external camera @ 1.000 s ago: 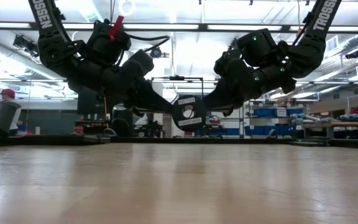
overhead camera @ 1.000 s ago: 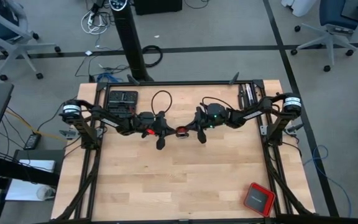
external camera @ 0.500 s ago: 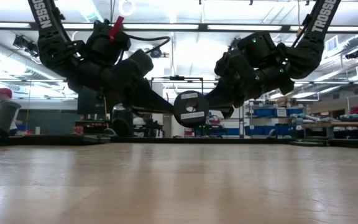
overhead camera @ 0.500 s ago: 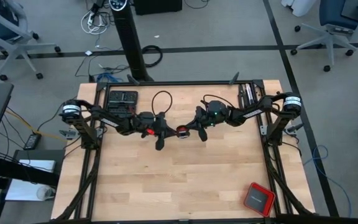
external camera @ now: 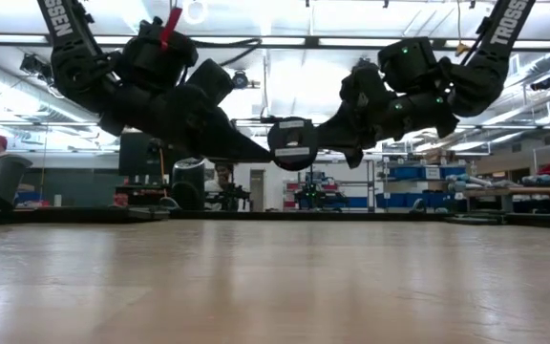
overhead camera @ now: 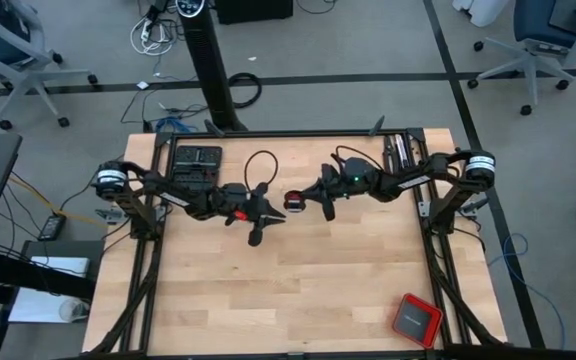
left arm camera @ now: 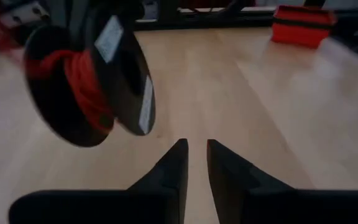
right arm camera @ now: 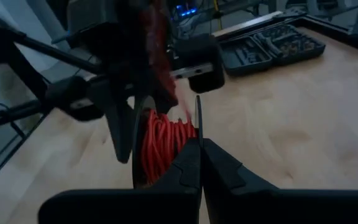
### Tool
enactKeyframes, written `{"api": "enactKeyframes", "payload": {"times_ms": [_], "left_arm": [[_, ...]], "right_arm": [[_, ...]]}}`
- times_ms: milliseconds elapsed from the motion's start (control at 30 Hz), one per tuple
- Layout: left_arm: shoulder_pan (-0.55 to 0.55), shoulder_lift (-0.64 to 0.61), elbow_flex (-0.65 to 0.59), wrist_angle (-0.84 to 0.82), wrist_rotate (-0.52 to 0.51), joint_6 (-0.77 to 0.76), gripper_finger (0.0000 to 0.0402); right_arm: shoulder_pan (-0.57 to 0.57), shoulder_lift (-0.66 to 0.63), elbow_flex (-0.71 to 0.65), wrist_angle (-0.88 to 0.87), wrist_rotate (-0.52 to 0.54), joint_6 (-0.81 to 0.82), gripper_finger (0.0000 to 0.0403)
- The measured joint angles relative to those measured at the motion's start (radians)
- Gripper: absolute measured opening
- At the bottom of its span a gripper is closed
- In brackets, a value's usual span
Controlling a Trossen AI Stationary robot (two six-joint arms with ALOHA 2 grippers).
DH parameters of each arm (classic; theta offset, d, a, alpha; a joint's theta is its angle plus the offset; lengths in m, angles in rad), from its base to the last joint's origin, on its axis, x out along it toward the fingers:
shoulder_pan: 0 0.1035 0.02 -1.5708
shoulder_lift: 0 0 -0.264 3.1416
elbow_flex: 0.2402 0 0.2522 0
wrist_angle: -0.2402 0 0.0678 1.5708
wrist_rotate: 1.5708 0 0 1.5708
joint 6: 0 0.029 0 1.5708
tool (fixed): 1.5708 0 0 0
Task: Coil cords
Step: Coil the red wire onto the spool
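Right tool [overhead camera: 298, 201] pinches the spool [overhead camera: 292, 202] of red cord [left arm camera: 79, 84] above the bench [overhead camera: 298, 290]; left tool [overhead camera: 273, 213], fingers slightly apart, is empty, prob. to regrip.

Grey floor [overhead camera: 348, 40], office chairs [overhead camera: 543, 45], ceiling strip lights [external camera: 256, 40], possibly shelving [external camera: 418, 177] behind.

overhead, table-level, two wrist cameras (all share the table [overhead camera: 298, 270]).

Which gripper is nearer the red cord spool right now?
Right. The right gripper is shut on the spool's flange; the left gripper is open beside it, apart.
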Motion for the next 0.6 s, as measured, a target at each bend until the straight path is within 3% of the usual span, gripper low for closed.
{"api": "enactKeyframes", "payload": {"times_ms": [233, 500, 600], "left_arm": [[-0.036, -0.008, 0.0, -0.037, -0.135, 0.073, 0.0062], [-0.037, -0.158, 0.0, -0.218, -0.308, 0.122, 0.0062], [-0.038, -0.18, 0.0, -0.222, -0.32, 0.101, 0.0062]], "right_arm": [[0.001, -0.003, -0.01, -0.003, -0.017, -0.005, 0.0], [-0.012, -0.003, -0.01, -0.096, -0.052, -0.048, 0.0], [-0.011, -0.003, -0.01, -0.109, -0.032, -0.055, 0.0]]}}
